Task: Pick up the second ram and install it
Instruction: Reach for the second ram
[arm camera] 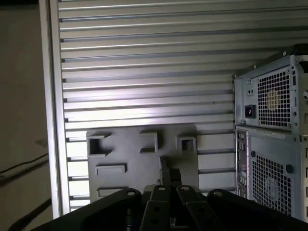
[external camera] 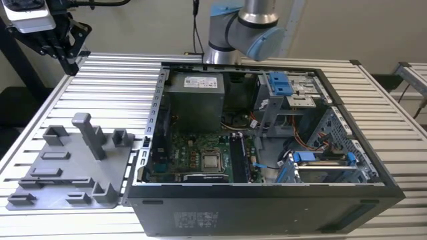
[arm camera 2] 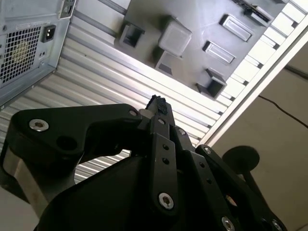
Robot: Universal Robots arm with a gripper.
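1. Colour and form: the second ram (external camera: 238, 157) reads as a dark, long, thin strip standing on edge in the memory slots of the green motherboard (external camera: 190, 150). It is just beside the processor socket (external camera: 212, 161), on the exterior view's right. Its chips and label are too small to tell, and I cannot tell which dark strip there is which
2. Its long axis runs level from the exterior view's near side of the open computer case (external camera: 267, 215) toward its far side, parallel to the rear panel
3. Pale labels sit on the power supply (external camera: 193, 100) and on the case's near outer face; their print cannot be read
4. The gripper (external camera: 70, 66) hangs above the slatted table's (external camera: 113, 70) far corner at the exterior view's left, well apart from the case. In the second wrist view its fingertips (arm camera 2: 159, 103) are clenched together with nothing between them
5. The grey holder plate (external camera: 73, 170) lies by the table's near edge at the exterior view's left, just beside the case
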